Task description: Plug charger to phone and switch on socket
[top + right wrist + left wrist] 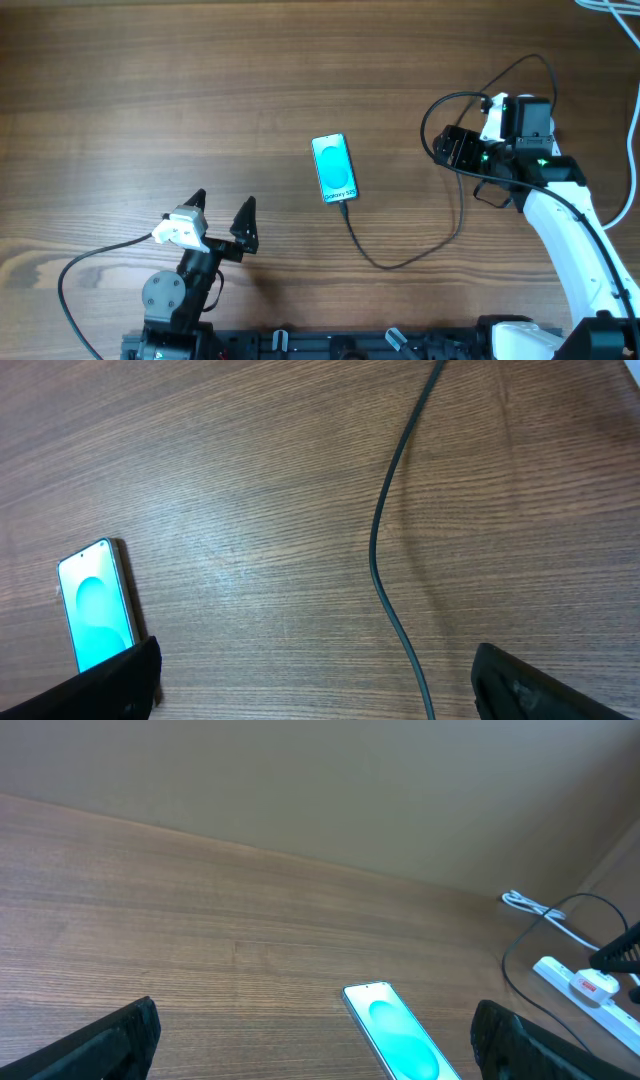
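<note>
- Overhead view: the phone (333, 168) is seen lying flat and screen-up about the middle of the worktop (150, 90), its long sides running roughly from the near edge to the far edge.
- The charger (385, 264) is seen as a thin black cable. It meets the phone's near short edge, sags toward the near edge, then climbs in loops toward the right edge. Whether the tip is fully seated cannot be told.
- The left end effector (220, 212) is placed close to the near edge, toward the left corner. Its fingers are spread apart and nothing is grasped.
- The right end effector (445, 150) is held near the right edge, pointing toward the phone, with the cable passing beneath it. Its state cannot be read from above.
- Left wrist view: the released left end effector (315, 1012) is shown with the phone (395, 1038) lying between its fingers, further out on the worktop.
- The socket (590, 992) is found at the right edge, with a red mark on its top. A dark arm part is seen just above it, and the black cable (505, 955) curls beside it.
- Right wrist view: the right end effector (315, 660) is shown released, fingers wide apart and empty. The phone (95, 605) lies by the left finger, and the cable (378, 550) runs across bare wood between the fingers.
</note>
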Action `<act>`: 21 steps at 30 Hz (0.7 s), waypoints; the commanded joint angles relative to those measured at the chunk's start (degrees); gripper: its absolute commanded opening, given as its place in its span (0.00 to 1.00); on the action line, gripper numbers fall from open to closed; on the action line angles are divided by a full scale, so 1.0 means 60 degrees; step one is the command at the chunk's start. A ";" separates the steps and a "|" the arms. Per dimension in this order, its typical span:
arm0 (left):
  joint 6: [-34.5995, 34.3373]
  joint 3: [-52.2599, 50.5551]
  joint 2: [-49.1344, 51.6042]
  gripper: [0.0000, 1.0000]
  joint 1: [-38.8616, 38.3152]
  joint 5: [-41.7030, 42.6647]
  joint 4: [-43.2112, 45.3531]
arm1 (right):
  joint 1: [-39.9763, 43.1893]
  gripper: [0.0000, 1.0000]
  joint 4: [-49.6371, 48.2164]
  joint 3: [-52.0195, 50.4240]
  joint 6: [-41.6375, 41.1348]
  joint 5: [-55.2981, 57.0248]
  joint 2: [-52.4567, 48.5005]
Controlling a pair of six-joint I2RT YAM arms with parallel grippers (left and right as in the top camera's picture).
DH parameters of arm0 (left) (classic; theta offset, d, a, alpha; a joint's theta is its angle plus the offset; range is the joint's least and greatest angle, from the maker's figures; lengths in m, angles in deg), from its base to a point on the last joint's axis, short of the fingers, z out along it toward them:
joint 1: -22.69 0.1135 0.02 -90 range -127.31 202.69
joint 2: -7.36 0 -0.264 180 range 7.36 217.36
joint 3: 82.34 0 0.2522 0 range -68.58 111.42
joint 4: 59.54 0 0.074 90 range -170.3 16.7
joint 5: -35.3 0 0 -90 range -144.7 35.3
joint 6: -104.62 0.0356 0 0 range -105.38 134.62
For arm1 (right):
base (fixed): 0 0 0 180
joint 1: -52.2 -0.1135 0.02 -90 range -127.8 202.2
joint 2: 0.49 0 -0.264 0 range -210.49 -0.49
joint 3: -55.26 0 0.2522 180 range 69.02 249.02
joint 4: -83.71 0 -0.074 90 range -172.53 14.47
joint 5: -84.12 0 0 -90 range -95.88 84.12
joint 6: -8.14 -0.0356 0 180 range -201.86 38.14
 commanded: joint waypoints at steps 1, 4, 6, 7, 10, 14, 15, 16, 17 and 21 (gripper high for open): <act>0.0226 -0.0091 -0.0102 1.00 0.0080 -0.0124 0.0007 | -0.0040 1.00 -0.0026 -0.0076 0.0120 -0.0087 0.0266; 0.0226 -0.0091 -0.0102 1.00 0.0080 -0.0124 0.0007 | -0.0040 1.00 -0.0026 -0.0076 0.0127 -0.0087 0.0492; 0.0226 -0.0091 -0.0102 1.00 0.0080 -0.0124 0.0007 | -0.0058 1.00 -0.0026 -0.0076 0.0124 -0.0087 0.0645; 0.0226 -0.0091 -0.0102 1.00 0.0080 -0.0124 0.0007 | -0.0076 1.00 -0.0022 -0.0076 0.0127 -0.0087 0.0710; 0.0226 -0.0091 -0.0102 1.00 0.0080 -0.0124 0.0007 | -0.0189 1.00 -0.0022 -0.0080 0.0120 -0.0087 0.0998; 0.0226 -0.0091 -0.0102 1.00 0.0080 -0.0124 0.0007 | -0.0386 1.00 -0.0022 -0.0080 0.0124 -0.0087 0.1592; 0.0226 -0.0091 -0.0102 1.00 0.0080 -0.0124 0.0007 | -0.0433 1.00 -0.0022 -0.0080 0.0120 -0.0087 0.1756; 0.0226 -0.0091 -0.0102 1.00 0.0080 -0.0124 0.0007 | -0.0441 1.00 -0.0022 -0.0080 0.0124 -0.0087 0.1854; 0.0226 -0.0091 -0.0102 1.00 0.0080 -0.0124 0.0007 | -0.0441 1.00 -0.0026 -0.0091 0.0120 -0.0087 0.1960; 0.0226 -0.0091 -0.0102 1.00 0.0080 -0.0124 0.0007 | -0.0441 1.00 -0.0022 -0.0477 0.0153 0.0149 0.2215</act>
